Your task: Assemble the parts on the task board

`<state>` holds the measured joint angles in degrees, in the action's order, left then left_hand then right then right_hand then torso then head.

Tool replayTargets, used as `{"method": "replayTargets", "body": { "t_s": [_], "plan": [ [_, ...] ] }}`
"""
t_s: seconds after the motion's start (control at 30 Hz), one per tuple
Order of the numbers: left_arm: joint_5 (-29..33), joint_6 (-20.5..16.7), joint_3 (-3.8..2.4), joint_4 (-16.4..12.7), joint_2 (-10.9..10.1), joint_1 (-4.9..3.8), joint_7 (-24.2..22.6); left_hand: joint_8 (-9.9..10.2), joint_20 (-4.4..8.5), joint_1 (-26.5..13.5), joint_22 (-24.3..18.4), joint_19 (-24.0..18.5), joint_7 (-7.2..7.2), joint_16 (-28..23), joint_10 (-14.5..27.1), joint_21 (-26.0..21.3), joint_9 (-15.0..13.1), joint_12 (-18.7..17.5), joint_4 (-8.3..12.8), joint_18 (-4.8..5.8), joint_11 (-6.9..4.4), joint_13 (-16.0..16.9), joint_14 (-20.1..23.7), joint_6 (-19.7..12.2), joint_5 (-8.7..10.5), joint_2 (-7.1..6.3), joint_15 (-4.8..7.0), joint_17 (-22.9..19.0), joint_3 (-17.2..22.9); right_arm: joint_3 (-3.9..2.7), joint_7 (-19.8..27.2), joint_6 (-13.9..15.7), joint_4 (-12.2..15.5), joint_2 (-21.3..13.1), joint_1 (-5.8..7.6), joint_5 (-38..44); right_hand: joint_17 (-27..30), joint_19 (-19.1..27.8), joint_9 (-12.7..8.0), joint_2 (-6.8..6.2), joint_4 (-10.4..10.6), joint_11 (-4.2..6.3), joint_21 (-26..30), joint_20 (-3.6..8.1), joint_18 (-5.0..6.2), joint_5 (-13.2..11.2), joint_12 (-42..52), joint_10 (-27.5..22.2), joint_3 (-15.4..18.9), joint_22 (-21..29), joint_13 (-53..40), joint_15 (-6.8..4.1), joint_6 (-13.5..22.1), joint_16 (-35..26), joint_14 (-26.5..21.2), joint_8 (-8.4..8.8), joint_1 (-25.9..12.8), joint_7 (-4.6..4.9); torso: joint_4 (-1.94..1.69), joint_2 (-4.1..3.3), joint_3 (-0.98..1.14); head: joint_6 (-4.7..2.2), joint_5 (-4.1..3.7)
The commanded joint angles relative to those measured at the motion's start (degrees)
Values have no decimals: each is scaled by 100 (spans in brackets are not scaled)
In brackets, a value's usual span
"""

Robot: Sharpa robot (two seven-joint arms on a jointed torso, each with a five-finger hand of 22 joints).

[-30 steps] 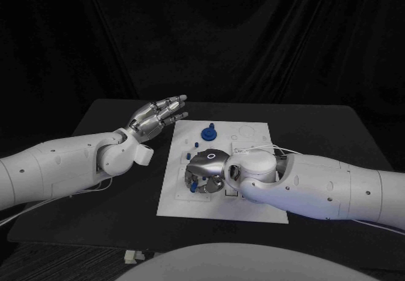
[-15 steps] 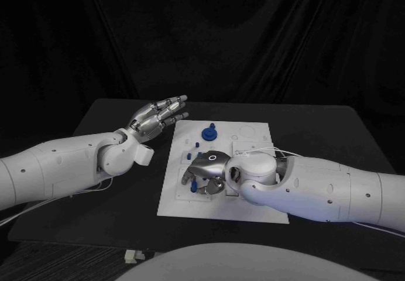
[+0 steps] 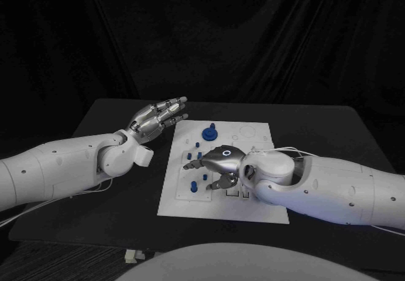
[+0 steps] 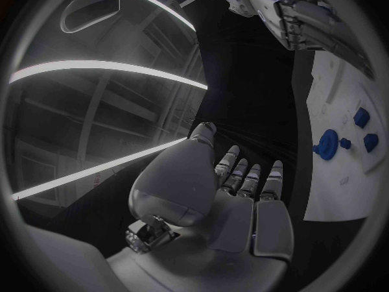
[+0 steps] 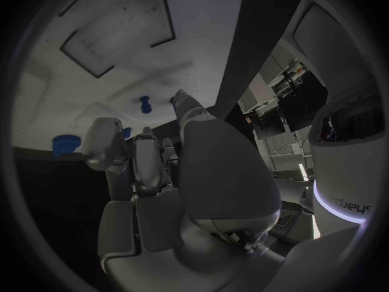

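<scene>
The white task board point(image 3: 253, 205) lies in the middle of the black table. On its far left part stand a round blue part point(image 3: 206, 135) and three small blue parts point(image 3: 196, 144) point(image 3: 187, 156). Another blue part point(image 3: 193, 187) stands near the left edge, closer to me. My right hand point(image 3: 214, 167) hovers over the board's left middle, just right of that part, fingers apart and holding nothing. In the right wrist view its fingers point(image 5: 150, 165) reach toward a blue peg point(image 5: 146, 104). My left hand point(image 3: 158, 117) hangs flat and open off the board's far left corner.
The left wrist view has the open left palm point(image 4: 243, 207) beside the board's edge point(image 4: 340, 175), with the blue parts point(image 4: 327, 144) on it. Bare black table point(image 3: 118, 193) runs along both sides of the board.
My right hand has drawn back slightly to the right from the blue part near the left edge, and its fingers have spread. The left hand has stayed still.
</scene>
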<state>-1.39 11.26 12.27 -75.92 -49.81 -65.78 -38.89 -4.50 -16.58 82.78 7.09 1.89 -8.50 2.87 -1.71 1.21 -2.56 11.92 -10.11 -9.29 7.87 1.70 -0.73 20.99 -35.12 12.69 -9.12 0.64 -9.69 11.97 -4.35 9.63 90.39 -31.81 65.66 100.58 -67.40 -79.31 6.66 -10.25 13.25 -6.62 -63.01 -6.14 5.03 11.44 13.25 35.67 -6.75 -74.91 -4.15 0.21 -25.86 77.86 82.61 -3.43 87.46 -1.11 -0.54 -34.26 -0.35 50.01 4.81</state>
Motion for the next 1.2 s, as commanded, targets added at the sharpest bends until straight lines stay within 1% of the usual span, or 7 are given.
{"method": "replayTargets", "body": {
  "t_s": [0.03,0.4,0.5,0.53,0.63,0.77,1.2],
  "plan": [
    [6,61,-6,-16,-9,9,-153,-23,-18,19,12,33,-117,37,6,21,-10,27,9,-45,36,4,15,46,-15,59,0,10,40,-11,100,990,182,-231,146,-62,-30,-1,-22,-37,347,-3,-4,0,57,-81,201,-23,104,-751,-17,-5,-69,15,-24,-29,1,40,2,5,2,-1,-12],
    [6,49,-6,-13,-31,13,-165,-34,-19,15,23,40,-116,50,4,24,-13,39,9,-47,33,6,12,69,-12,54,-15,12,43,-10,-94,2021,1018,-1670,1047,-1630,15,-217,351,538,114,202,-375,-15,-11,341,1923,1678,-44,-862,-618,10,-2349,41,22,-855,-402,778,3,4,1,-1,-156],
    [6,49,-6,-8,-18,16,-162,-36,-19,15,23,40,-116,49,5,24,-13,32,10,-47,33,5,12,72,-12,53,-17,12,43,-9,-940,1475,1077,-1957,1181,-1838,637,-197,417,532,-34,461,-384,141,-10,323,3395,1922,2,-863,-1599,-228,-2767,-350,-225,-946,-482,709,3,2,2,-1,-208],
    [6,51,-6,-8,-14,18,-163,-37,-19,15,18,39,-116,50,5,23,-14,30,10,-47,33,5,12,76,-12,53,-18,12,44,-9,-1251,1184,1072,-2020,1206,-1901,397,-165,493,564,13,595,-404,228,-28,361,5878,3640,79,-876,-4975,-310,-3088,-234,-188,-1068,-687,610,2,2,2,-1,-217],
    [6,55,-6,-2,-2,26,-161,-37,-19,15,18,39,-116,50,5,23,-14,30,10,-47,33,5,12,76,-12,53,-18,12,44,-8,-1938,434,1009,-2118,1245,-2056,-2247,-470,683,697,262,630,-1260,273,-191,270,7621,5306,264,-1098,-8409,-321,-3557,1208,734,-1186,-1454,542,5,4,3,-1,-247],
    [6,64,-6,7,24,35,-157,-37,-19,15,16,38,-117,47,6,23,-13,23,11,-47,34,4,12,71,-13,53,-19,12,45,-7,-2581,-507,873,-2148,1234,-2165,-2260,-956,806,838,303,733,-2428,370,-436,195,7675,5433,375,-1424,-8585,-407,-3860,1214,739,-1200,-2048,423,9,4,3,-1,-285],
    [6,92,-6,8,65,55,-170,-31,-21,22,9,38,-126,48,8,22,-6,39,17,-44,54,6,12,25,-16,65,-26,12,64,-6,-3152,-1784,602,-1926,1058,-2346,-2260,-1069,1197,1215,339,1003,-2699,665,-503,-276,7675,5433,599,-1509,-8585,-725,-4840,1214,739,-1270,-3736,117,7,2,-1,-1,-284]
  ]
}}
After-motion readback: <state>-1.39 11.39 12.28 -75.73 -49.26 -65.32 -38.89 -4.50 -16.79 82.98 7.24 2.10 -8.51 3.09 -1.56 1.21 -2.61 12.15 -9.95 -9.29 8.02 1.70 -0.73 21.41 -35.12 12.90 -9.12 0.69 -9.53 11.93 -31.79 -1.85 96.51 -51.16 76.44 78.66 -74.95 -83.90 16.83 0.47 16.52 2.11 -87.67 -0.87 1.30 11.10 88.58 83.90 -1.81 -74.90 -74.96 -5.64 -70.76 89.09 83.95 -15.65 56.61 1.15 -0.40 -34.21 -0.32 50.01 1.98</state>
